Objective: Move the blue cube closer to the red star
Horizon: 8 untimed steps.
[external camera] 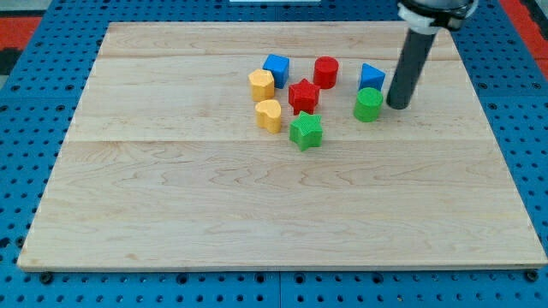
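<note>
The blue cube (276, 68) sits on the wooden board (257, 205), just up and left of the red star (303, 95), a small gap between them. My tip (397, 105) rests on the board at the view's right, just right of the green cylinder (368, 104) and below right of a blue triangular block (372, 76). The tip is well to the right of the blue cube and the red star, touching neither.
A red cylinder (325, 72) stands up and right of the red star. A yellow hexagon (262, 85) and a yellow heart (269, 115) lie to its left. A green star (306, 130) lies just below it.
</note>
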Motion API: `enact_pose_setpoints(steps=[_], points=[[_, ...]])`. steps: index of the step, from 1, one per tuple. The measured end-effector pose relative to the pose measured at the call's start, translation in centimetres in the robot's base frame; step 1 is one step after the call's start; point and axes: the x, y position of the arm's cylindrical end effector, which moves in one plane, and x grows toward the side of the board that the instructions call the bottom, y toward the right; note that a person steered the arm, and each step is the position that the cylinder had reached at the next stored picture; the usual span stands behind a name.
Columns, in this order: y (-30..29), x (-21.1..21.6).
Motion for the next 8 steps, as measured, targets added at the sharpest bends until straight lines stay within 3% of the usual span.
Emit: enact_pose_setpoints(steps=[2, 4, 8], points=[[-5.5, -5.4], [-5.1, -9.6], [-18.6, -9.9]])
